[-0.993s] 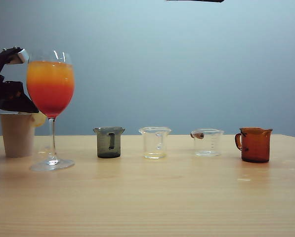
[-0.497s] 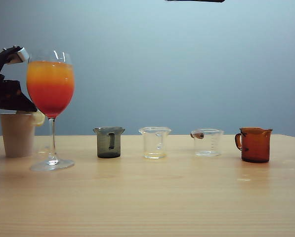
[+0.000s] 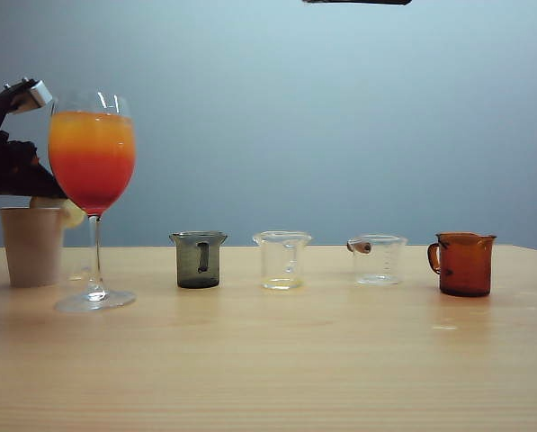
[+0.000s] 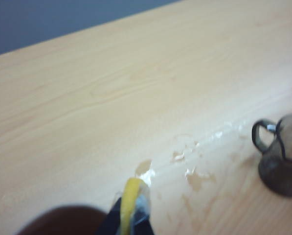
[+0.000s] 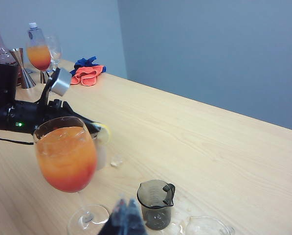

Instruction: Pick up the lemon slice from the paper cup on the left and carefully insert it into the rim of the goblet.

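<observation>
The goblet (image 3: 92,162) of orange-over-red drink stands at the table's left, with the beige paper cup (image 3: 31,245) just behind it on the left. My left gripper (image 3: 59,200) reaches in over the cup's rim and is shut on the lemon slice (image 3: 71,214). In the left wrist view the lemon slice (image 4: 130,201) shows edge-on, pinched in the left gripper (image 4: 132,210) above the paper cup's dark mouth (image 4: 62,221). My right gripper (image 5: 128,215) hangs shut and empty high above the table, on the near side of the goblet (image 5: 67,156).
A dark grey jug (image 3: 198,259), two clear beakers (image 3: 282,259) (image 3: 377,259) and an amber jug (image 3: 464,264) stand in a row to the goblet's right. Wet spots (image 4: 192,161) lie on the wood. Bottles, a second filled glass (image 5: 39,56) and cloths (image 5: 87,73) sit far back.
The left hand has tilted a little, its camera end rising. The lemon slice stays at the cup's rim. Nothing else has moved.
</observation>
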Tool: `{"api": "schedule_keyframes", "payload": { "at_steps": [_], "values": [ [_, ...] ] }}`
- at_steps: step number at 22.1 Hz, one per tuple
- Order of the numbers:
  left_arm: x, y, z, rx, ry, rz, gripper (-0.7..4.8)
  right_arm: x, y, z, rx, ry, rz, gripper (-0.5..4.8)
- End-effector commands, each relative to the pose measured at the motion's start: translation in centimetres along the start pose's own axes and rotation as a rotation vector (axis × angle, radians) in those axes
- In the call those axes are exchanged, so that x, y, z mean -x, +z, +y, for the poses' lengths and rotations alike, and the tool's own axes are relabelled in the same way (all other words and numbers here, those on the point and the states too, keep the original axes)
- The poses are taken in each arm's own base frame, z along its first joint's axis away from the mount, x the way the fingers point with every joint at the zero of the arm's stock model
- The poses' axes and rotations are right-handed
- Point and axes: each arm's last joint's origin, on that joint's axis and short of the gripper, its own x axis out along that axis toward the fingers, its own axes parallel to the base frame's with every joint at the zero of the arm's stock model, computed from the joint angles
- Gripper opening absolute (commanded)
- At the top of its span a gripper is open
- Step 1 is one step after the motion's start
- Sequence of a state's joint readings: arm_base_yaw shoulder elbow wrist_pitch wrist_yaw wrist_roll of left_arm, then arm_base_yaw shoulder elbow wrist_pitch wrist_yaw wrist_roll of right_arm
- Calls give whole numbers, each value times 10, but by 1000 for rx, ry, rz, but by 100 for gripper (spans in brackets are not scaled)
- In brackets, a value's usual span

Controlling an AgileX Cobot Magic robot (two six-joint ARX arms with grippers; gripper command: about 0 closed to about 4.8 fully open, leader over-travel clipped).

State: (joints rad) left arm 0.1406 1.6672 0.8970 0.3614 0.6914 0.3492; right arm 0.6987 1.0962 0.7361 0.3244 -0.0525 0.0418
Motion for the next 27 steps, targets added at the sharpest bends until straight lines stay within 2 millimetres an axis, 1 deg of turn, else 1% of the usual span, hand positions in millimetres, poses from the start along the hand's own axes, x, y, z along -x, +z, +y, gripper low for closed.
{"api": "schedule_keyframes", "payload": {
  "at_steps": [1, 7, 10, 13, 14, 16, 17, 22, 27],
  "values": [
    [1, 9, 2, 38, 9, -60, -6, 1, 4, 0, 3, -2, -24, -5],
    [8, 18, 0, 26, 17, -82, -6, 1, 4, 0, 3, -1, -24, -6],
    [18, 33, -4, 2, 26, -118, -5, 1, 4, 1, 23, 2, -26, -6],
    [30, 49, -9, 28, 30, -152, -5, 1, 4, 1, 20, 18, -19, -6],
    [37, 56, -13, 35, 24, -164, -6, 1, 6, 1, 12, 27, 10, -6],
    [53, 72, -23, 16, -50, -204, -6, -1, 20, 2, 6, 36, 106, -6],
    [60, 78, -28, 34, -91, -218, -6, -1, 27, 3, 5, 44, 110, -6],
    [77, 91, -42, 47, -217, -244, -6, 1, 43, 5, 6, 70, 130, -6],
    [93, 99, -54, 54, -253, -236, -6, -2, 51, 15, 1, 118, 216, -6]
  ]
}}
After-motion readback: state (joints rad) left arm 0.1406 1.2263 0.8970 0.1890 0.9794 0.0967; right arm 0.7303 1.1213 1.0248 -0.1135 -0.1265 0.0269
